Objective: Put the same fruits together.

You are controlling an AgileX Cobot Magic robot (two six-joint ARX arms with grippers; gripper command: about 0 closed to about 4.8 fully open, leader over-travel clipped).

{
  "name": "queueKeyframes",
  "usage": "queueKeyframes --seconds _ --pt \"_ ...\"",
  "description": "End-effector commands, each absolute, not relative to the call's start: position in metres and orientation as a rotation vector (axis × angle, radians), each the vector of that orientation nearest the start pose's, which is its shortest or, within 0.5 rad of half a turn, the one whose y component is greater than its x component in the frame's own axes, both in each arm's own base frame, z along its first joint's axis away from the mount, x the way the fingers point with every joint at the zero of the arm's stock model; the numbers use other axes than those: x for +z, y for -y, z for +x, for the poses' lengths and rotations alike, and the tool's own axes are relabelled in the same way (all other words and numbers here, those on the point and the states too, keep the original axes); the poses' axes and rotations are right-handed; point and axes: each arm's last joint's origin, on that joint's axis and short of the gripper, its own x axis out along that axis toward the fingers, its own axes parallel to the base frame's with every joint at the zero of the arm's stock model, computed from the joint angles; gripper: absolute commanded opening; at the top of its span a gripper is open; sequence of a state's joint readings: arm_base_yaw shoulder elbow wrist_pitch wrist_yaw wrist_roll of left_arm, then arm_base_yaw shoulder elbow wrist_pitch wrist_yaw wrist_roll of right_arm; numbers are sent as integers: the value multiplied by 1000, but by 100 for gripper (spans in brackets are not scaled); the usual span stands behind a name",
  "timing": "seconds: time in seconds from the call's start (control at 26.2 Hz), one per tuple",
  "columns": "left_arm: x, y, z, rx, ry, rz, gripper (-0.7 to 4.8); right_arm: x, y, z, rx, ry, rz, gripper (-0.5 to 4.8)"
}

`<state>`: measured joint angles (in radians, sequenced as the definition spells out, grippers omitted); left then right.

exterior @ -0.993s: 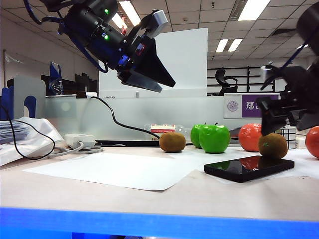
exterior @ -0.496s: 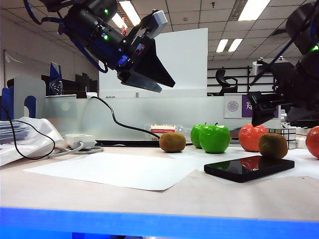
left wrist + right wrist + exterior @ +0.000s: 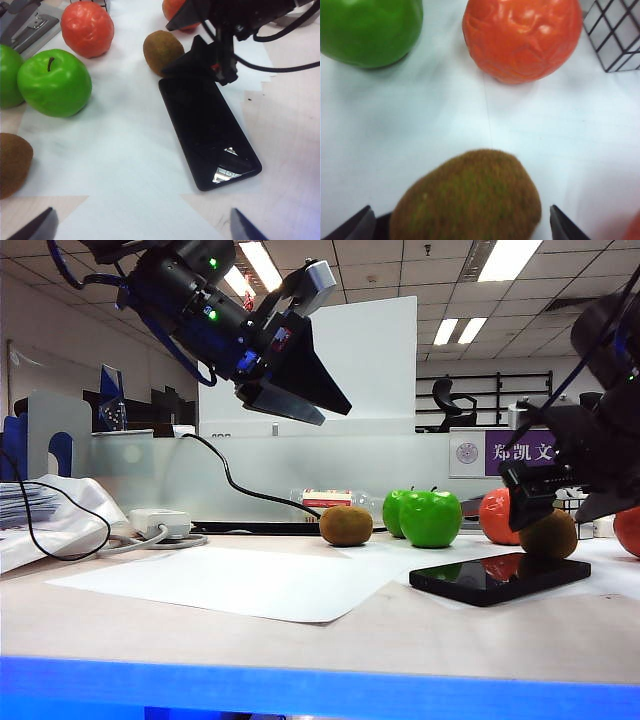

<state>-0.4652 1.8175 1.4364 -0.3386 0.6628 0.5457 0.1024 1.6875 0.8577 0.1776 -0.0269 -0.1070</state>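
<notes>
Lowered from where it hung a second ago, the right gripper now sits directly over the far-right brown fuzzy kiwi, its black fingers hiding the fruit's top in the exterior view. From the right wrist, its jaws stand wide open, one dark fingertip on either side of that kiwi, whose near end is cut off by the picture edge; whether the tips touch it cannot be told. The left gripper has kept its place high above the left half of the table, jaws spread and empty; only two fingertip corners show in its own camera.

A second brown kiwi lies well to the left, near two glossy green apples that stand touching, the farther one mostly hidden behind the nearer. One shiny orange-red round fruit sits just behind the gripped-around kiwi, partly covered by the arm; another orange-red fruit is cut off at the right edge. A black-and-white puzzle cube is only a corner in the right wrist view and is nearly hidden in the exterior view.

A black glossy smartphone lies flat on white paper sheets, near the kiwi. On the far wall, a purple sign carries white Chinese characters, partly blocked by the arm. A clear plastic bottle with a red-and-white label behind the fruits bears print too small to read.
</notes>
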Motion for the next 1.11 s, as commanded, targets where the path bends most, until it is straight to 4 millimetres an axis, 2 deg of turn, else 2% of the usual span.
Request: queueKeyframes --seconds 0.04,0.23,0.61,0.95,1.11 --pt "267 197 352 -1251 -424 390 479 170 -36 344 169 -612 -120 479" --pt "267 197 352 -1251 -425 390 479 172 -38 354 174 -603 -109 479" --pt "267 197 352 -1234 -425 399 479 169 -38 353 171 -642 -96 479" --pt "267 197 352 -1234 -431 396 479 154 -39 355 186 -693 -93 475" --pt "266 196 352 -1234 -436 396 479 152 -39 356 190 -695 -93 297"
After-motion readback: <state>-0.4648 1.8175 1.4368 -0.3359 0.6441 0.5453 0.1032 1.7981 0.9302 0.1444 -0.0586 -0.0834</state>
